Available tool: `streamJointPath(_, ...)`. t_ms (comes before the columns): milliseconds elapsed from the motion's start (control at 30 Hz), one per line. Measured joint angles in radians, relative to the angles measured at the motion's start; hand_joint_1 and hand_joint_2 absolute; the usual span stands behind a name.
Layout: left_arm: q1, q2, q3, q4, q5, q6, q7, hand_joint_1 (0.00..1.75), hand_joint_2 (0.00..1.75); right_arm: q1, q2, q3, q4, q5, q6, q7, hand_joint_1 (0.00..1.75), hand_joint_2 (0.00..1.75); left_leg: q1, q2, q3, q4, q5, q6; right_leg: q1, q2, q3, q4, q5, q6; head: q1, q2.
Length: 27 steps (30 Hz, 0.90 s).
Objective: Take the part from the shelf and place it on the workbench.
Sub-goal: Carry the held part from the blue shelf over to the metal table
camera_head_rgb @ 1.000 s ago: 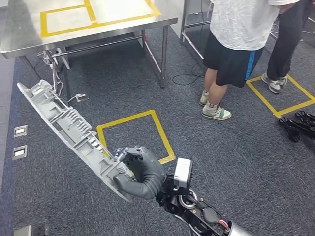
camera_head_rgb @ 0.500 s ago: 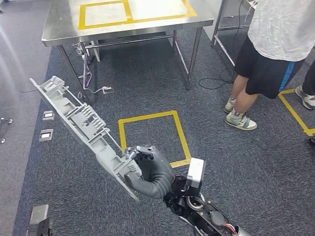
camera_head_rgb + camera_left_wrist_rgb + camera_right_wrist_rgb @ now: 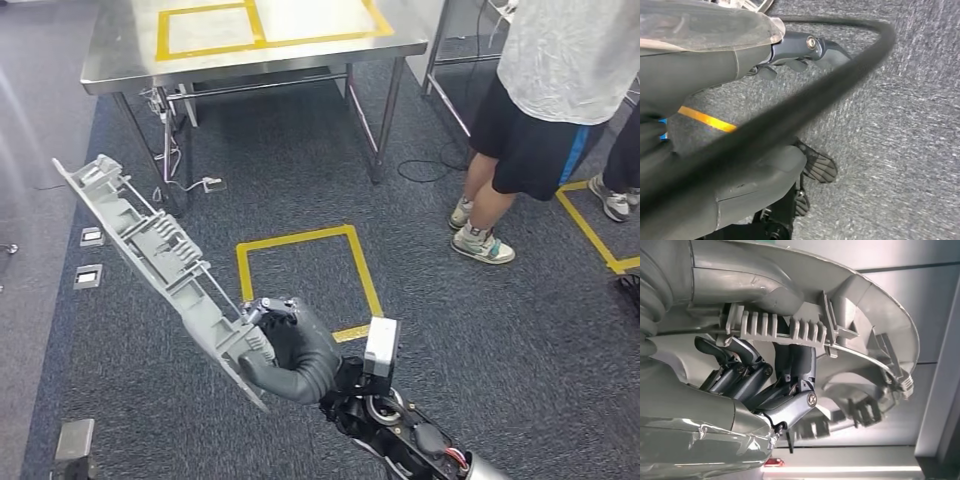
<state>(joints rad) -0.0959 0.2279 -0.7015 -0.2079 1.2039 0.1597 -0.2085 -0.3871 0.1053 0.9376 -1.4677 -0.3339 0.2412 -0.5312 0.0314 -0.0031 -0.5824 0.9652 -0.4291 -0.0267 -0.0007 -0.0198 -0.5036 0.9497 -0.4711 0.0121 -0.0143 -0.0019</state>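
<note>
Steel workbench (image 3: 113, 60) sits about as far away as before, right hand (image 3: 298, 350) still gripping the grey part (image 3: 155, 250).

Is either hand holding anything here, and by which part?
The right hand grips the long grey plastic part at its near end; the rest juts out over the carpet. The left hand seems to hold nothing.

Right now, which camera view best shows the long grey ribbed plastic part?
The head view: the long grey ribbed plastic part shows end to end, gripped at its near end by the right hand. The right wrist view shows its ribbing close up. The left wrist view shows carpet.
</note>
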Motion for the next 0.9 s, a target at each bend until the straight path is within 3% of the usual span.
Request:
streamJointPath(67, 0.001, 0.000, 0.000, 0.000, 0.000, 0.000, 0.001, 0.00, 1.75, 0.001, 0.000, 0.000, 0.000, -0.001, 0.001, 0.000, 1.75, 1.75, 0.000, -0.002, 0.006, -0.002, -0.002, 0.016, -0.003, 0.003, -0.005, 0.019, -0.011, 0.010, 0.008, 0.000)
streamJointPath(100, 0.001, 0.000, 0.000, 0.000, 0.000, 0.000, 0.001, 0.00, 1.75, 0.001, 0.000, 0.000, 0.000, -0.002, 0.001, 0.001, 1.75, 1.75, -0.001, -0.002, 0.009, -0.003, -0.002, 0.022, -0.005, 0.006, -0.020, 0.051, -0.031, 0.013, 0.013, 0.000)
streamJointPath(200, 0.002, 0.001, 0.000, 0.000, 0.000, 0.000, 0.001, 0.00, 1.75, 0.002, 0.000, 0.000, 0.000, -0.003, 0.003, 0.001, 1.75, 1.75, -0.007, -0.005, 0.014, -0.003, -0.007, 0.033, -0.007, 0.011, -0.117, 0.249, -0.122, 0.016, 0.032, 0.000)
streamJointPath(233, 0.002, 0.001, 0.000, 0.000, 0.000, 0.000, 0.001, 0.00, 1.75, 0.003, 0.000, 0.000, 0.000, -0.004, 0.003, 0.001, 1.75, 1.75, -0.010, -0.006, 0.016, -0.003, -0.009, 0.036, -0.007, 0.012, -0.148, 0.301, -0.138, 0.016, 0.037, 0.000)
streamJointPath(267, 0.003, 0.001, 0.000, 0.000, 0.001, 0.000, 0.001, 0.00, 1.75, 0.003, 0.000, 0.000, 0.000, -0.005, 0.003, 0.001, 1.75, 1.75, -0.013, -0.008, 0.019, -0.003, -0.012, 0.037, -0.006, 0.012, -0.163, 0.317, -0.133, 0.013, 0.040, 0.000)
streamJointPath(300, 0.003, 0.001, 0.000, 0.000, 0.001, 0.001, 0.001, 0.00, 1.75, 0.004, 0.000, 0.000, 0.000, -0.006, 0.003, 0.002, 1.75, 1.75, -0.017, -0.010, 0.025, -0.003, -0.016, 0.038, -0.004, 0.013, -0.158, 0.293, -0.107, 0.007, 0.044, 0.000)
streamJointPath(367, 0.003, 0.000, 0.000, 0.000, 0.004, 0.002, 0.001, 0.00, 1.75, 0.003, 0.000, 0.000, 0.000, -0.008, 0.004, 0.002, 1.75, 1.75, -0.021, -0.015, 0.041, -0.003, -0.026, 0.038, 0.004, 0.016, -0.107, 0.158, -0.020, -0.013, 0.052, 0.000)
streamJointPath(433, 0.001, -0.001, 0.000, 0.000, 0.008, 0.004, 0.001, 0.00, 1.75, 0.002, 0.000, 0.000, 0.000, -0.010, 0.007, 0.003, 1.75, 1.75, -0.022, -0.018, 0.049, -0.004, -0.034, 0.034, 0.013, 0.020, -0.062, 0.048, 0.019, -0.033, 0.054, 0.000)
streamJointPath(500, 0.001, -0.002, 0.000, 0.000, 0.013, 0.008, 0.002, 0.00, 1.75, 0.001, 0.000, 0.000, 0.000, -0.012, 0.011, 0.003, 1.75, 1.75, -0.020, -0.019, 0.054, -0.001, -0.033, 0.022, 0.019, 0.020, -0.050, 0.013, 0.015, -0.041, 0.055, 0.000)
streamJointPath(600, 0.004, -0.003, 0.000, 0.000, 0.017, 0.012, 0.003, 0.00, 1.75, 0.001, 0.003, 0.001, 0.000, -0.015, 0.015, 0.004, 1.75, 1.75, -0.018, -0.017, 0.056, 0.027, -0.043, 0.009, 0.012, 0.017, -0.007, -0.019, 0.024, -0.046, 0.056, 0.000)
streamJointPath(667, 0.001, -0.004, 0.000, 0.000, 0.018, 0.012, 0.004, 0.00, 1.75, 0.000, 0.004, 0.001, 0.000, -0.015, 0.016, 0.004, 1.75, 1.75, -0.017, -0.014, 0.047, 0.053, -0.060, 0.009, 0.009, 0.015, 0.010, -0.029, 0.026, -0.048, 0.050, 0.000)
streamJointPath(767, -0.001, -0.004, 0.000, 0.000, 0.018, 0.012, 0.004, 0.00, 1.75, -0.002, 0.005, 0.001, 0.000, -0.016, 0.016, 0.004, 1.75, 1.75, -0.016, -0.014, 0.034, 0.077, -0.071, 0.008, 0.009, 0.014, 0.010, -0.029, 0.026, -0.048, 0.046, 0.000)
streamJointPath(800, -0.003, -0.004, 0.000, 0.000, 0.018, 0.013, 0.004, 0.00, 1.75, -0.003, 0.006, 0.001, 0.000, -0.017, 0.016, 0.004, 1.75, 1.75, -0.016, -0.013, 0.018, 0.102, -0.081, 0.006, 0.009, 0.014, 0.010, -0.029, 0.026, -0.049, 0.045, 0.000)
streamJointPath(833, -0.002, -0.004, 0.000, 0.000, 0.019, 0.013, 0.004, 0.00, 1.75, -0.003, 0.006, 0.002, 0.000, -0.018, 0.017, 0.003, 1.75, 1.75, -0.013, -0.011, -0.026, 0.156, -0.090, -0.002, 0.007, 0.014, 0.015, -0.029, 0.020, -0.048, 0.038, 0.000)
streamJointPath(867, 0.000, -0.003, 0.000, 0.000, 0.019, 0.013, 0.004, 0.00, 1.75, -0.003, 0.006, 0.003, 0.000, -0.018, 0.018, 0.003, 1.75, 1.75, -0.009, -0.009, -0.065, 0.193, -0.087, -0.010, 0.005, 0.014, 0.022, -0.029, 0.012, -0.045, 0.030, 0.000)
streamJointPath(900, 0.002, -0.002, 0.000, 0.000, 0.020, 0.014, 0.004, 0.00, 1.75, -0.003, 0.006, 0.003, 0.000, -0.019, 0.019, 0.002, 1.75, 1.75, -0.004, -0.006, -0.087, 0.191, -0.060, -0.020, 0.002, 0.014, 0.032, -0.028, 0.001, -0.041, 0.021, 0.000)
